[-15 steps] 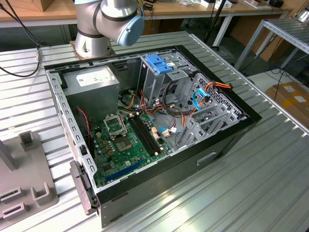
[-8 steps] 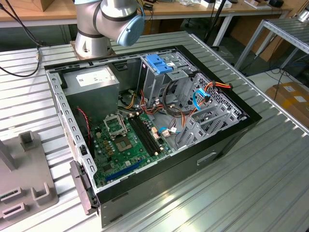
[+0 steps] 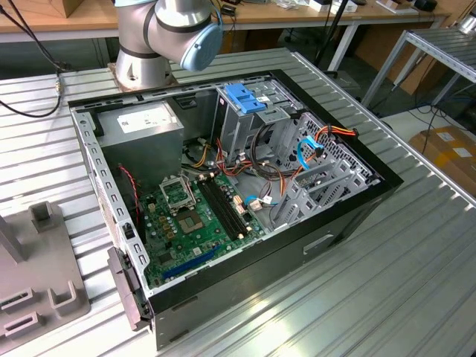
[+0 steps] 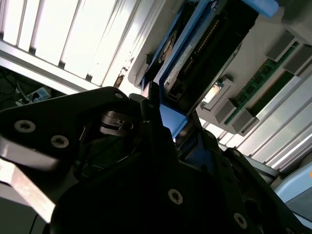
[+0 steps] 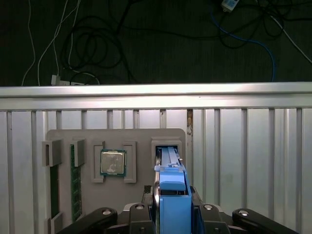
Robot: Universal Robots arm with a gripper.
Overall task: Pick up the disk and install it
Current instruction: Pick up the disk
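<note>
Step in hand, by my read: the grab at the tray. Disk [image 5: 170, 168] stands on edge in its slot in the grey tray [image 5: 141, 139], beside the CPU [image 5: 113, 162] and RAM sticks [image 5: 76, 180]. The tray sits on the table [image 5: 243, 146].

Claw [image 5: 173, 217] straddles the disk's blue frame. It's clamped, not just around it.

To do it well:
- Stay centred on the frame and squeeze the flat faces.
- Lift straight along the slot with no twist, or the disk will likely bind on the slot walls.

Pose: in the first wrist view the wrist points down at the tray, in line with the slot. In the exterior view the arm base [image 3: 160, 37] stands on the far side of the open case [image 3: 223, 290].
</note>
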